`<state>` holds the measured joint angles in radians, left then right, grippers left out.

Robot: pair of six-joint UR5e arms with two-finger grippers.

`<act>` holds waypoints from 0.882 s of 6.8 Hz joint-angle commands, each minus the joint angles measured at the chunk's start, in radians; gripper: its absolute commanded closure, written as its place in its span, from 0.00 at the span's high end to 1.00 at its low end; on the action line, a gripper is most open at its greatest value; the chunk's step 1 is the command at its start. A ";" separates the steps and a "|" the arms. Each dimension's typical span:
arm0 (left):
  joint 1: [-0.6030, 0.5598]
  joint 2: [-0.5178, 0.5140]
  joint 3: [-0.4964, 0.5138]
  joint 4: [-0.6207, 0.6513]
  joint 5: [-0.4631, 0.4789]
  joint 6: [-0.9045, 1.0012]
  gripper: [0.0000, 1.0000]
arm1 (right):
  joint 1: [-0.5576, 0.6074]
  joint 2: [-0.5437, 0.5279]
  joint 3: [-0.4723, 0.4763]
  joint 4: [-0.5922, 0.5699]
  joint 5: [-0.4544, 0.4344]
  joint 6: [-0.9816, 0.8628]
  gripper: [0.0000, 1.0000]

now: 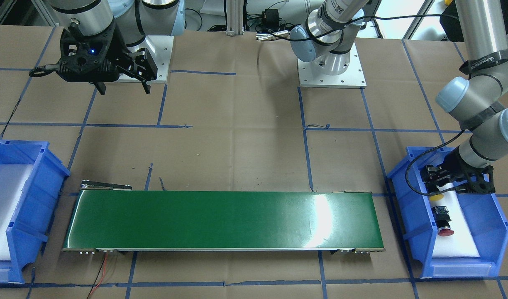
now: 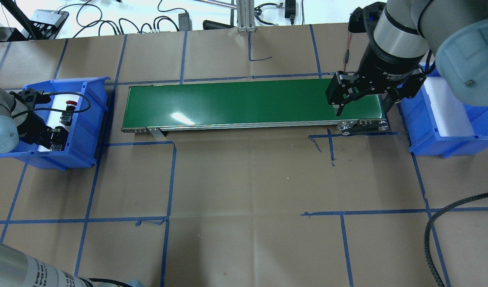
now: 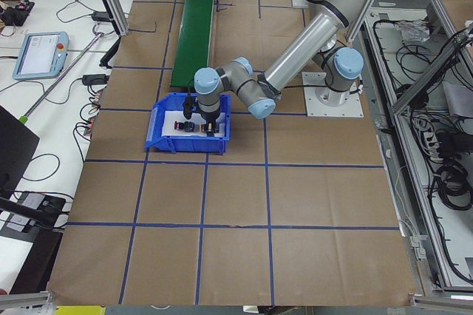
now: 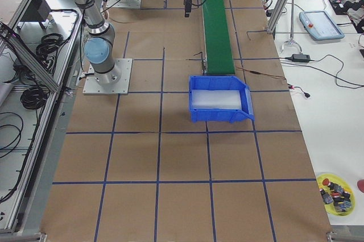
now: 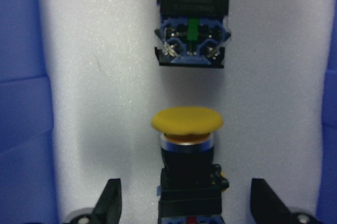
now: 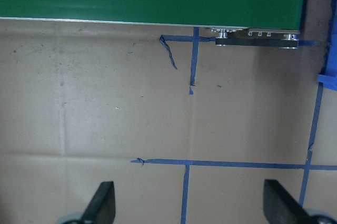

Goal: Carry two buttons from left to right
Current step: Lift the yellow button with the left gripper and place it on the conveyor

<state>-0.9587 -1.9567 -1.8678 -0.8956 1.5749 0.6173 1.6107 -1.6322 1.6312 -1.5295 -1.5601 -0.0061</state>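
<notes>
Left gripper [image 5: 184,192] wide open, empty, straddling yellow button [image 5: 187,121]: lying flat, cap toward 12 o'clock, black body.

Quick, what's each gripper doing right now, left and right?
Left gripper: open, jaws on either side of the yellow button, not shut on it.
Right gripper: open, holding nothing.

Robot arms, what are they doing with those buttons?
The left pincer is down in the blue bin, open around the yellow button, not yet closed on it. The red button lies beside it in the same bin. The right pincer hangs open and empty by the green belt's other end.
</notes>
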 commanded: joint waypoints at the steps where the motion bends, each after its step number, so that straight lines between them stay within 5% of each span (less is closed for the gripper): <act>1: 0.000 0.027 0.018 -0.050 0.002 -0.016 0.08 | 0.000 0.017 -0.005 0.003 0.000 0.000 1.00; 2: 0.000 0.048 0.041 -0.065 0.004 -0.016 0.03 | 0.000 0.017 -0.007 0.003 0.000 0.000 1.00; 4: 0.001 0.145 0.213 -0.335 0.005 -0.010 0.03 | 0.000 0.017 -0.007 0.005 0.000 0.000 1.00; 6: -0.011 0.122 0.385 -0.509 0.011 -0.011 0.03 | 0.000 0.017 -0.008 0.005 0.000 0.000 1.00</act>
<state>-0.9607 -1.8286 -1.5746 -1.3180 1.5855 0.6060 1.6107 -1.6154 1.6235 -1.5248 -1.5600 -0.0061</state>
